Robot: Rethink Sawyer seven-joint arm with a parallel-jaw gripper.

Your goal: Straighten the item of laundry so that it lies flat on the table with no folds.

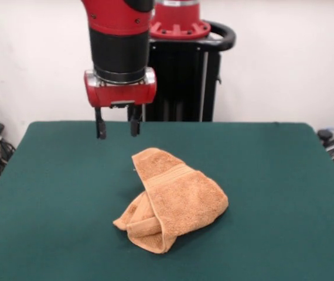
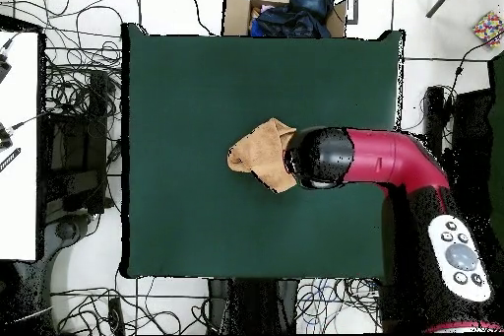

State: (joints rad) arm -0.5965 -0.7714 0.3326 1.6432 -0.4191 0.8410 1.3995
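**Towel, bunched, mid-tabletop**

Item: orange-tan towel [image 1: 171, 201], folded over itself in a rumpled heap, woven band showing across its upper layer. Location: near the middle of the green tabletop [image 1: 272, 170]. Gripper [image 1: 118, 126]: raised above the tabletop behind the towel, apparently clear of the cloth; fingers [image 1: 101, 127] parted, holding nothing. Overhead, the arm [image 2: 394, 160] covers one towel edge.

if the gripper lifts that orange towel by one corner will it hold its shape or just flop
The orange-tan terry-cloth towel lies bunched in soft folds, so it would probably droop and unfurl. Its looped pile likely grips well. The open gripper hangs above the dark green table.
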